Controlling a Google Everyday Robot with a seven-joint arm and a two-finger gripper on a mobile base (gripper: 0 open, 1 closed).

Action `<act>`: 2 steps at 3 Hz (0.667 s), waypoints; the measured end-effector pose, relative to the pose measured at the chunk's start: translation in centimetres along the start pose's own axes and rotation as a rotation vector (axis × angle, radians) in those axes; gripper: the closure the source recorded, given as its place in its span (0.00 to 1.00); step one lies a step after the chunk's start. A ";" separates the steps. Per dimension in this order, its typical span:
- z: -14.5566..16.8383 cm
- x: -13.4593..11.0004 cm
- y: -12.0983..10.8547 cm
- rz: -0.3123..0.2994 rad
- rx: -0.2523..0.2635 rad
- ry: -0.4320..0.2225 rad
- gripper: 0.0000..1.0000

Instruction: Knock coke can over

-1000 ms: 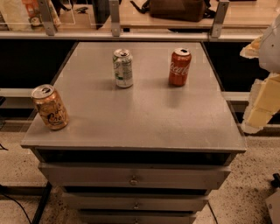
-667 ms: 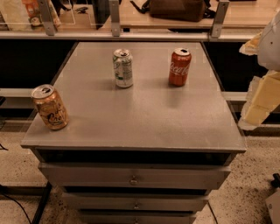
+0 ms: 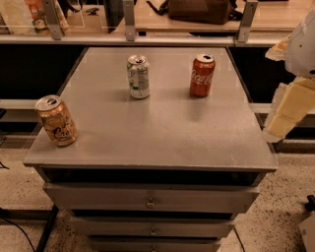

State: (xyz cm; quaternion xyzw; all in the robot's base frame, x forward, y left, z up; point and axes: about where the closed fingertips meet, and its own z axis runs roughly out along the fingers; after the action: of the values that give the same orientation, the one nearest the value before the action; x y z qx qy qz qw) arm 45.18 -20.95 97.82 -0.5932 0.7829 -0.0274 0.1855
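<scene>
The coke can (image 3: 202,75) is red with white script and a silver top. It stands upright at the back right of the grey cabinet top (image 3: 162,128). My gripper (image 3: 289,109) shows as cream-coloured parts at the right edge of the view, beyond the cabinet's right side. It is to the right of the coke can and nearer the front, well apart from it and touching nothing.
A white-and-green can (image 3: 138,76) stands upright left of the coke can. An orange-tan can (image 3: 56,120) stands near the front left edge. Drawers (image 3: 150,201) sit below the top. A counter with a dark bag (image 3: 199,10) runs behind.
The cream-coloured arm parts at the right have shifted slightly left, toward the cabinet. The three cans have not moved.
</scene>
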 end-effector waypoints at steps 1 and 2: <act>2.3 0.6 -1.5 0.131 -0.002 -0.099 0.00; 5.4 1.1 -5.5 0.314 0.044 -0.258 0.00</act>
State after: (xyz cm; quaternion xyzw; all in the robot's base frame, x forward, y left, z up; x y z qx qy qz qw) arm 51.69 -22.68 93.99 -0.4584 0.8347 0.0610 0.2991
